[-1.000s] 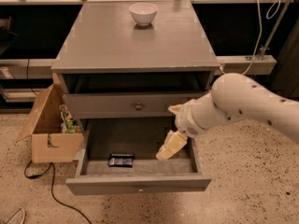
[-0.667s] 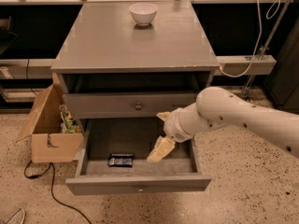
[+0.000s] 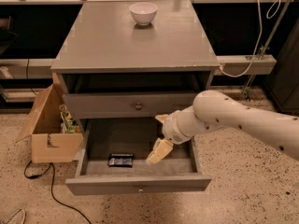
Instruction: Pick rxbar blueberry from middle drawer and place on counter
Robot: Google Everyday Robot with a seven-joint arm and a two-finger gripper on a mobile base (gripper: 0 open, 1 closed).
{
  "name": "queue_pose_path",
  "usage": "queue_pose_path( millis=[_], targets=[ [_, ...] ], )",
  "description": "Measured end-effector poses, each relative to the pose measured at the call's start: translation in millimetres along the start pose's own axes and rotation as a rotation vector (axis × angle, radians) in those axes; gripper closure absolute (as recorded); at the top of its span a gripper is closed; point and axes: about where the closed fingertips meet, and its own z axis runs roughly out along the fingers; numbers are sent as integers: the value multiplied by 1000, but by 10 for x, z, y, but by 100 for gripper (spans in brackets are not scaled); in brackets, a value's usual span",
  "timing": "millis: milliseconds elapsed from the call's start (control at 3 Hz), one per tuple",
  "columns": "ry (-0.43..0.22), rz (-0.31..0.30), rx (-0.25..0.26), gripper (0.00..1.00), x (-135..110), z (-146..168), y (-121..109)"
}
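The pincer (image 3: 157, 154) hangs over the middle drawer's (image 3: 117, 141) bare grey floor.

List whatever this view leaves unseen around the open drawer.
- Camera view: the print on the rxbar blueberry is too small to read.
- Camera view: the right part of the middle drawer floor is hidden by the gripper, which hangs open over it to the right of the bar, and by the arm.
- Camera view: the recess under the counter is lost in shadow.
- Camera view: the arm runs off the right edge, so its base is unseen.
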Motion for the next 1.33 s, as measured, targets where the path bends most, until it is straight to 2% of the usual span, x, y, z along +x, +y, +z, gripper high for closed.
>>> queue_pose_path(
  millis=[333, 667, 1000, 1333],
  targets=[
    [16, 17, -22, 0, 180, 307, 1],
    [43, 22, -41, 0, 313, 754, 6],
    [49, 17, -42, 0, 357, 1158, -66],
    [0, 30, -42, 0, 406, 1487, -256]
  ],
)
